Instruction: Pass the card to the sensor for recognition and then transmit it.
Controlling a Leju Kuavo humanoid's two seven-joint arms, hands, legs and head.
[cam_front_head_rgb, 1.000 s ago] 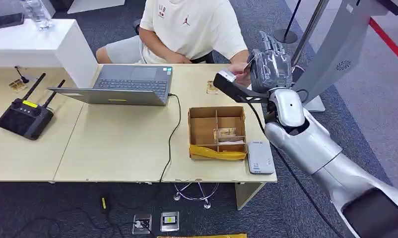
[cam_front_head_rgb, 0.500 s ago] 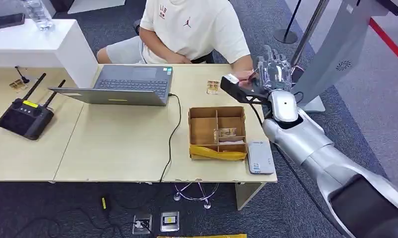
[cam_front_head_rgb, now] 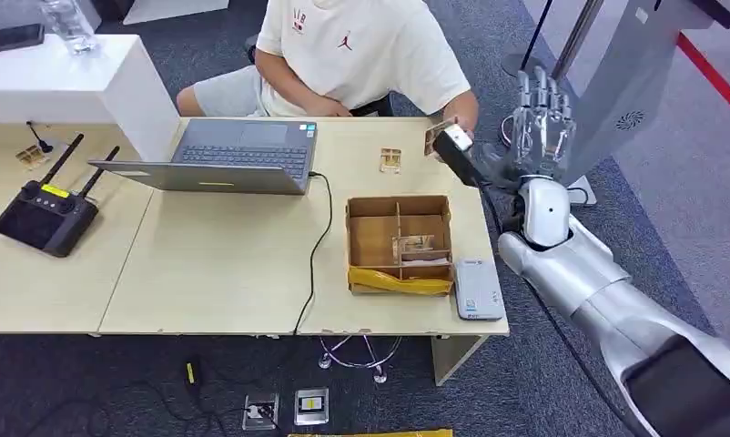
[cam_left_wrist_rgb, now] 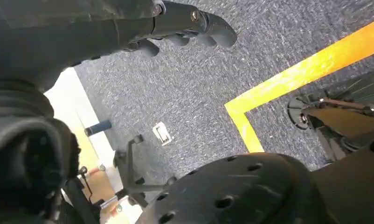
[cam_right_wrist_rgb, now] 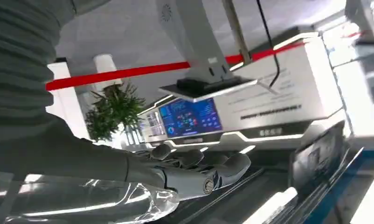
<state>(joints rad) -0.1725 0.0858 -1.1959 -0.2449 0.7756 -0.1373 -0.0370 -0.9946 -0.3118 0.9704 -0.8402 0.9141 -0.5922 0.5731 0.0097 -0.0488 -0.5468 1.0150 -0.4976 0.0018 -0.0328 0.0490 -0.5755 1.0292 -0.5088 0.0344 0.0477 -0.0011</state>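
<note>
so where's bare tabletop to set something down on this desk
Widest bare patch: table between the laptop and the near edge, left of the cardboard tray. Crowded at the right end: tray, white reader, card, person's hand.

Right hand raised, fingers spread – person's hand holds card.

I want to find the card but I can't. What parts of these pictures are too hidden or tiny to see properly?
- The person's hand, head view: the wrist camera bracket covers part of it, so who holds the brownish card is unclear.
- Right hand, head view: seen from its back; the palm side is hidden.
- Wooden box: its contents are too small to name.
- Left hand, left wrist view: dark, cut off by the edge.
</note>
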